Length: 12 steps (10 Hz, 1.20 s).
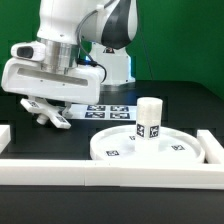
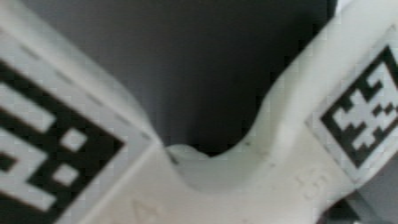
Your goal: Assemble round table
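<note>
The large rimmed round disc [image 1: 118,148] lies flat on the black table at the exterior view's right. The short thick cylinder leg [image 1: 150,118] stands upright on its middle. My gripper [image 1: 44,104] hangs over the table at the exterior view's left, shut on the small cross-shaped foot [image 1: 54,117], which is tilted and just above the table. In the wrist view the foot [image 2: 231,185] fills the picture very close up, with two tagged arms spreading apart. My fingertips are hidden there.
The marker board [image 1: 108,109] lies flat behind the disc. Long white border bars run along the front [image 1: 100,172], the exterior view's right [image 1: 212,146] and the exterior view's left [image 1: 5,134]. The robot base stands at the back.
</note>
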Each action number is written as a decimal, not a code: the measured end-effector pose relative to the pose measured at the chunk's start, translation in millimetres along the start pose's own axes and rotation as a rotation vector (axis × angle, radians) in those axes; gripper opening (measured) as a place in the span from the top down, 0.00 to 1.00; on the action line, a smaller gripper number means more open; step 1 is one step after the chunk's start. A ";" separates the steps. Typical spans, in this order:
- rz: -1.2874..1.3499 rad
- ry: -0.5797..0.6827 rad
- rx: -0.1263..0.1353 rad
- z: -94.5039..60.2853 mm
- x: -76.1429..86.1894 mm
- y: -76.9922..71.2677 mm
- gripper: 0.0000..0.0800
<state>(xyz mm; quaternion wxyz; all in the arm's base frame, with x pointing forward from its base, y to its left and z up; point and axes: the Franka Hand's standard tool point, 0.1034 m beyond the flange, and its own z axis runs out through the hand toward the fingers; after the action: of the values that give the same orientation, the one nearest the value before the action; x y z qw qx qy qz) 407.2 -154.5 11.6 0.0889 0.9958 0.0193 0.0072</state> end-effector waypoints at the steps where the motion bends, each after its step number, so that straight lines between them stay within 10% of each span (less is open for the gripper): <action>1: 0.005 -0.004 0.002 0.1 -0.6 1.8 0.50; 4: 0.056 -0.091 0.100 -6.9 -2.2 7.9 0.50; 7: 0.075 -0.095 0.169 -29.5 17.2 -27.3 0.50; 9: 0.087 -0.096 0.254 -72.7 39.6 -60.7 0.50; 12: 0.041 -0.047 0.261 -103.0 56.7 -61.2 0.50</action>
<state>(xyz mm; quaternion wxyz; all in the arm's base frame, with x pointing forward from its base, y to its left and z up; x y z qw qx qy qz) 459.8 -73.8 102.7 -0.0413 0.9990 -0.0026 -0.0167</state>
